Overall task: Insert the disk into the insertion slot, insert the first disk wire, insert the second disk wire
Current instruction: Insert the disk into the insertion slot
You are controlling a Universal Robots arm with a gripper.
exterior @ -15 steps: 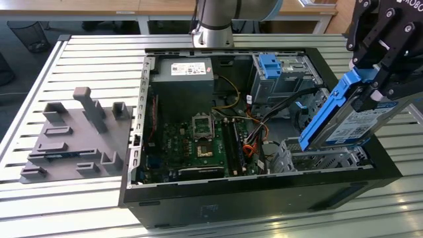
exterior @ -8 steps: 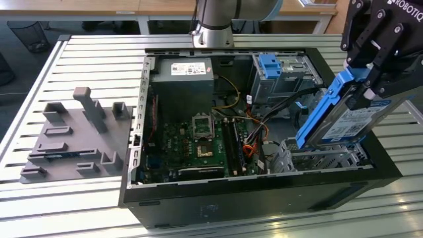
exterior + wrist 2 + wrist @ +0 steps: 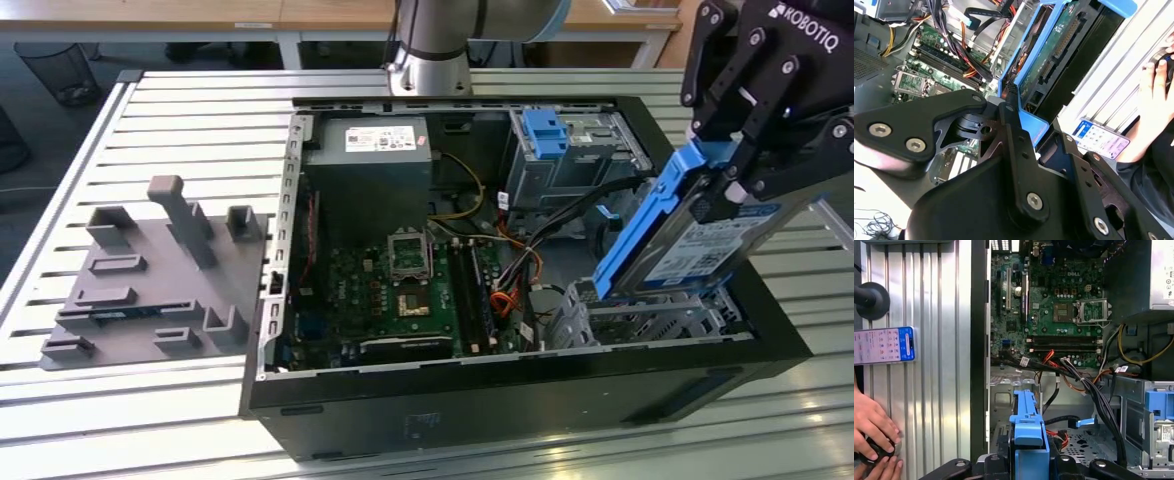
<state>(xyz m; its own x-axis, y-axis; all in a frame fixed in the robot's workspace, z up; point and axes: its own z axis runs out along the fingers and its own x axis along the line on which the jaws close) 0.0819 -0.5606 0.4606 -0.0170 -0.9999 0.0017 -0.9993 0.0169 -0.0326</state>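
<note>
Slatted aluminium tabletop is carrying an open computer case. The disk is being gripped, tilted, by the gripper, its lower end at the insertion slot below the fingers. By the look of it, the disk is not yet seated and no wire is plugged in. Loose cables are crowding beside the slot. A person's hand is resting outside the case.

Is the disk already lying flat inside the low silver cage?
No, in the exterior view the gripper holds the disk tilted steeply, its lower end at the insertion slot.
</note>
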